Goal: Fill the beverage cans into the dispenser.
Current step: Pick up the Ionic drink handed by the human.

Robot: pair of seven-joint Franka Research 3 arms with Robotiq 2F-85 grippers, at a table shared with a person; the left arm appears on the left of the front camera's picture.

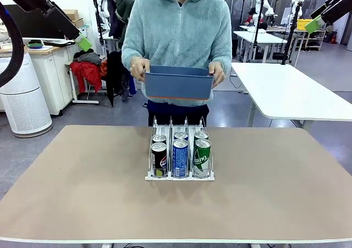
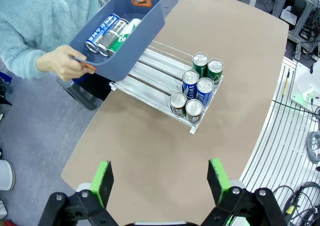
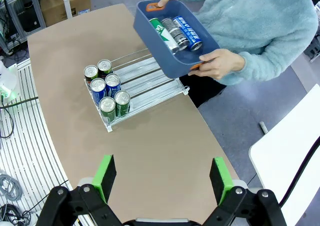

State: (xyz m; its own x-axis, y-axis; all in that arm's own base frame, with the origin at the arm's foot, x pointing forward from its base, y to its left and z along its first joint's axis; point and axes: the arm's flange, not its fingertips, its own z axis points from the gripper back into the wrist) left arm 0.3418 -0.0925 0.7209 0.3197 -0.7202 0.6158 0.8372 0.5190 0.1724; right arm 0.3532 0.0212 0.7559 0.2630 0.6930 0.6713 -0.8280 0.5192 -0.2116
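The dispenser (image 1: 179, 124) is a low white wire rack with three lanes at the middle of the table. Several beverage cans (image 1: 180, 158) stand upright at its near end: black, blue and green, two deep in each lane. In the wrist views the same cans (image 2: 197, 88) (image 3: 106, 91) crowd one end of the rack (image 2: 150, 78) (image 3: 150, 80). Three more cans (image 2: 107, 32) (image 3: 176, 30) lie inside a blue-grey bin that a person holds. My left gripper (image 1: 83, 42) (image 2: 161, 182) and right gripper (image 1: 312, 24) (image 3: 162, 178) hang high, open and empty.
The person stands at the far edge and holds the blue-grey bin (image 1: 179, 88) (image 2: 137, 45) (image 3: 160, 55) in both hands over the rack's far end. Bare tan tabletop (image 1: 82, 187) lies on both sides of the rack. A white table (image 1: 291, 88) stands behind right.
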